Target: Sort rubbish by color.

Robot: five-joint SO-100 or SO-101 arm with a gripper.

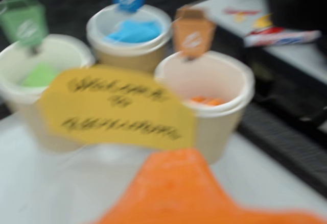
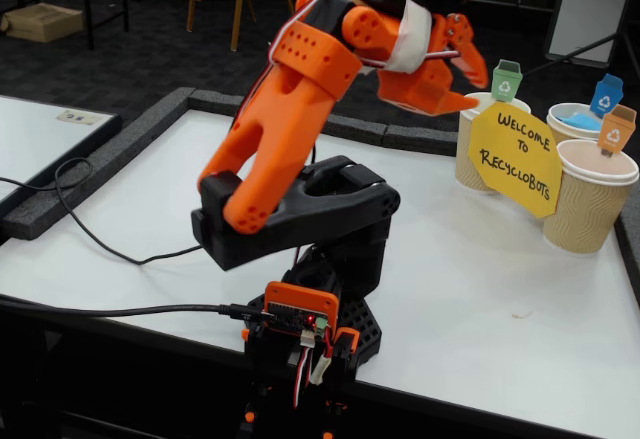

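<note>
White tabletop (image 2: 480,259) edged by dark foam strips, grey carpet and chairs behind. Three ribbed cups (image 2: 590,199) stand at its far corner: the green wad (image 1: 38,75), blue wad (image 1: 134,31) and orange wad (image 1: 206,101) each lie inside one. The gripper (image 2: 478,71) hangs empty above; whether it is spread cannot be told.
</note>
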